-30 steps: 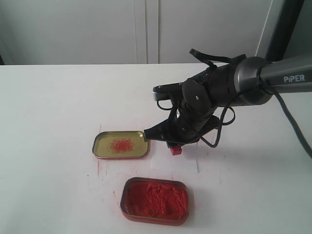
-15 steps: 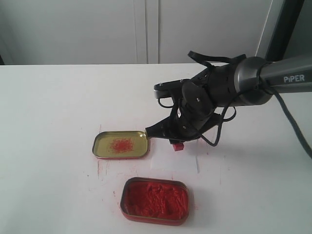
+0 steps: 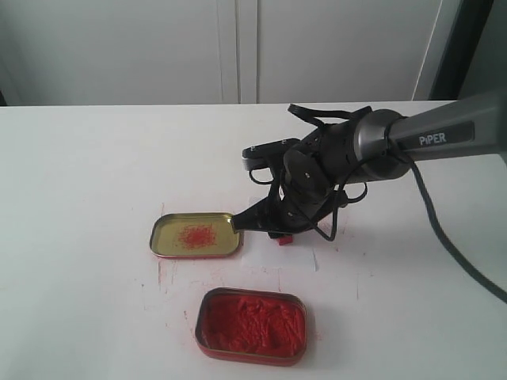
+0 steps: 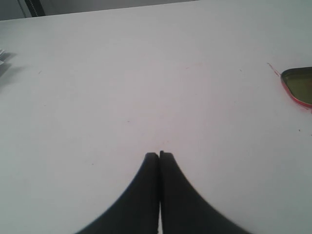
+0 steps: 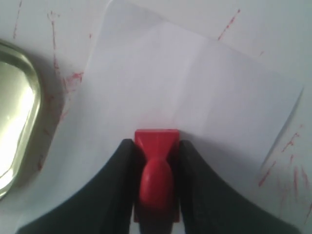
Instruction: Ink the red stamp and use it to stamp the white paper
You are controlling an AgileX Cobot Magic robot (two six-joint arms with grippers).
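The red stamp (image 5: pixel 156 161) sits between the fingers of my right gripper (image 5: pixel 156 146), which is shut on it. Its square base points down at the white paper (image 5: pixel 195 92), close above or touching the sheet's middle; I cannot tell which. In the exterior view the red stamp (image 3: pixel 284 238) shows just below the right gripper (image 3: pixel 279 229), over the middle of the white paper (image 3: pixel 281 257). My left gripper (image 4: pixel 159 155) is shut on nothing, over bare white tabletop, away from the paper.
A rectangular tin of red ink paste (image 3: pixel 252 324) lies in front of the paper. Its open lid (image 3: pixel 196 235), gold inside with a red smear, lies left of the paper; the lid (image 5: pixel 12 112) shows beside the sheet. Red smudges (image 5: pixel 287 146) mark the tabletop.
My right arm has moved left and lowered, bringing the red stamp down toward the middle of the white paper. The tins have not moved.
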